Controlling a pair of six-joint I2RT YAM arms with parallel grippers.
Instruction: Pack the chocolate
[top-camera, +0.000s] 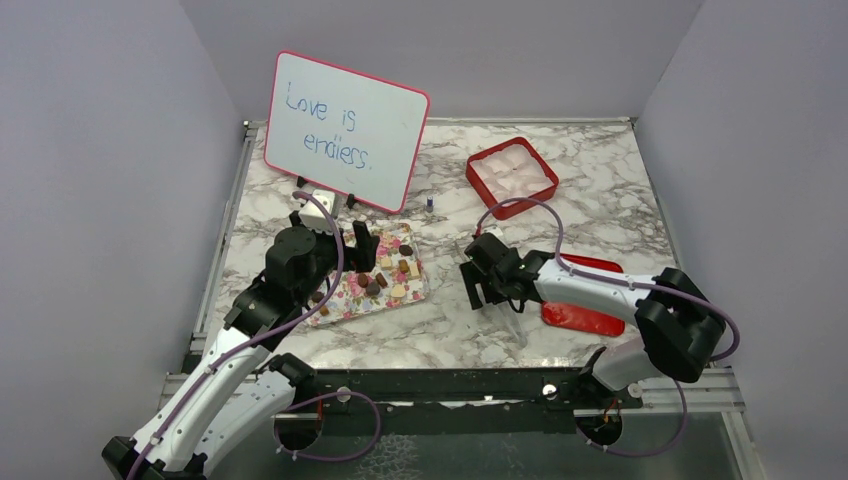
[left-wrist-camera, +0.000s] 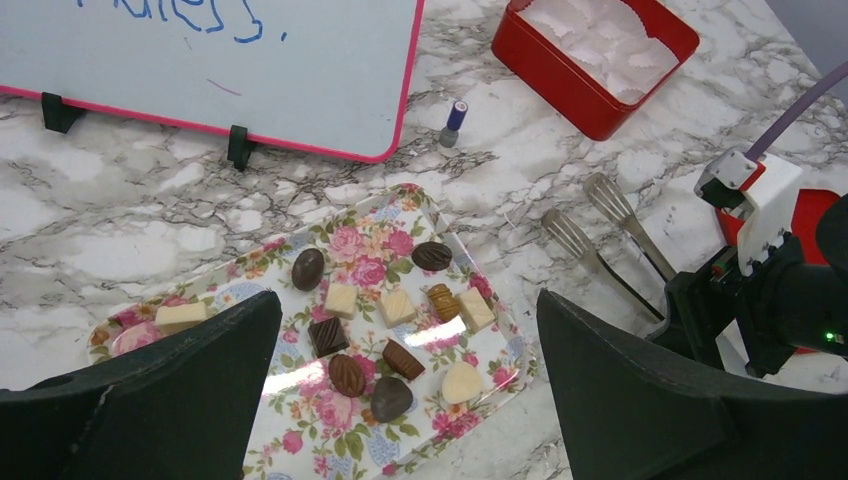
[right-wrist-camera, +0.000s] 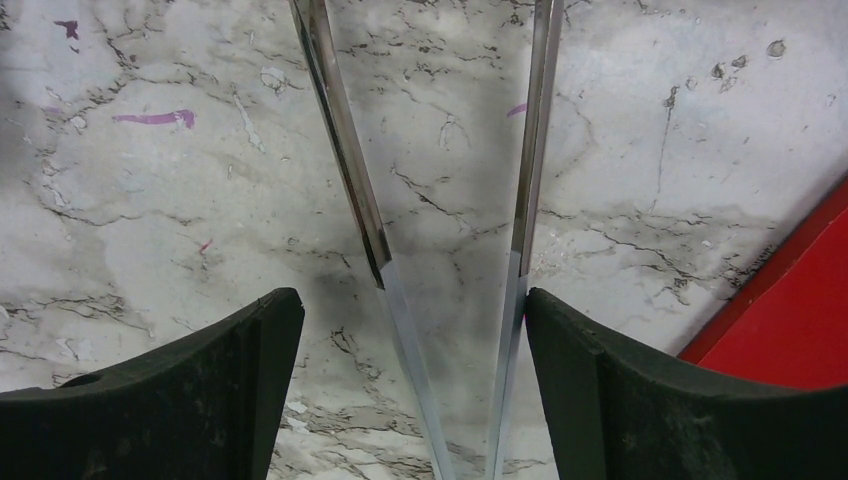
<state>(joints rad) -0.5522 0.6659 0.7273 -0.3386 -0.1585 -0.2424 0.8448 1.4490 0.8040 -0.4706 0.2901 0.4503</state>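
Observation:
Several chocolates (left-wrist-camera: 390, 398), dark brown, reddish-brown and pale, lie loose on the pink floral tray (left-wrist-camera: 330, 450), which also shows in the top view (top-camera: 345, 300). My left gripper (left-wrist-camera: 410, 300) is open and empty, hovering above the tray's right half; in the top view it (top-camera: 360, 245) is over the tray's far edge. My right gripper (right-wrist-camera: 415, 300) is open and low over the marble. It straddles the two arms of metal tongs (right-wrist-camera: 345, 150) that lie on the table; the tongs' right arm runs close along the right finger. The red box with white lining (top-camera: 512, 177) stands at the back right.
A whiteboard (top-camera: 345, 130) with a pink frame stands behind the tray. A small blue-capped object (left-wrist-camera: 453, 122) stands between the board and the box. A flat red lid (top-camera: 585, 315) lies by the right arm. The tongs' tips (left-wrist-camera: 575, 238) lie right of the tray.

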